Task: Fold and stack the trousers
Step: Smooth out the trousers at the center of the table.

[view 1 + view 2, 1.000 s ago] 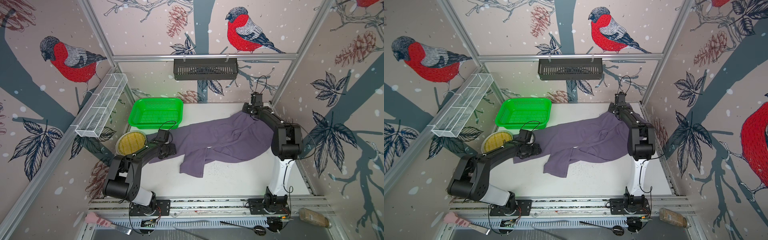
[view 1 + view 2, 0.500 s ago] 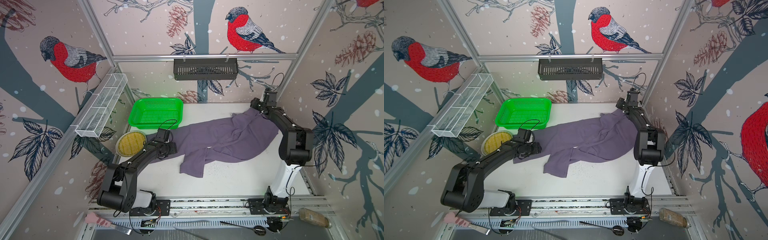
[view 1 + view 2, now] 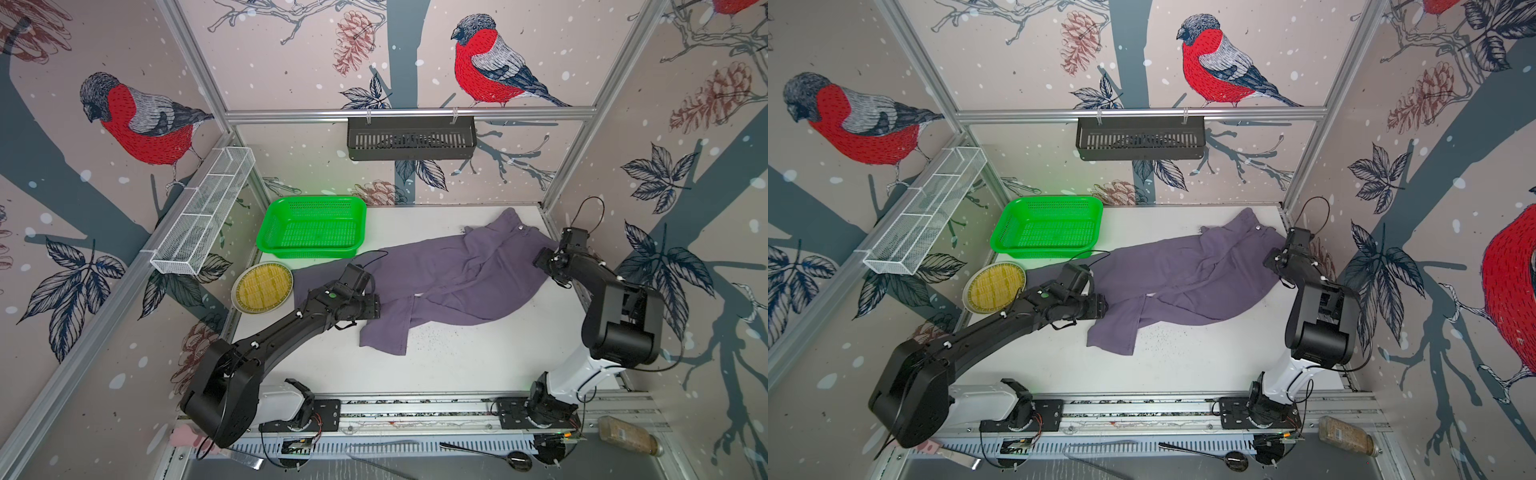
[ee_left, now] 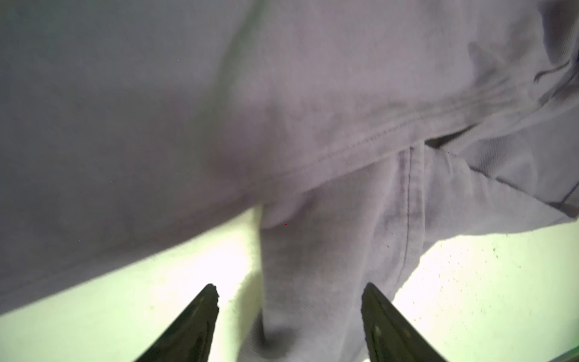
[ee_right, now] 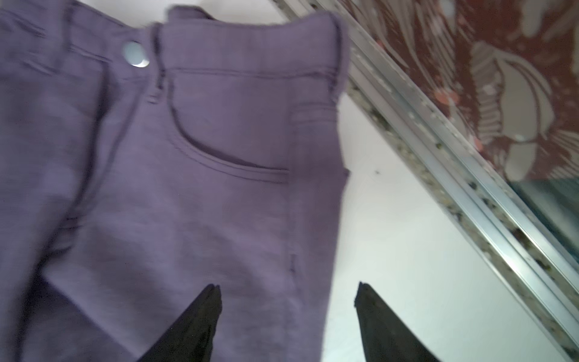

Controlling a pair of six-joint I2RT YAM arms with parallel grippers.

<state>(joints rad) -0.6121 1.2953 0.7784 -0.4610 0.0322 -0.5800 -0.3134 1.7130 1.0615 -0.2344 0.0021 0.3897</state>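
The trousers (image 3: 457,270) lie unfolded on the white surface (image 3: 457,365), middle to right of the frame in a top view — waistband at upper right. The left fingers (image 4: 200,319) and the right fingers (image 5: 194,322) stand wide apart — gripping nothing.

Lab robot cell; aluminium frame (image 3: 407,113); bird-print walls (image 3: 291,62).

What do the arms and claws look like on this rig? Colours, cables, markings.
Both arms are matte black, boxy links with rounded joint housings; the left arm and right arm each have a white lowest link. A green dot marks the left wrist; a thin black cable loop comes off the right. Left claw and right claw: two tapered black fingers.
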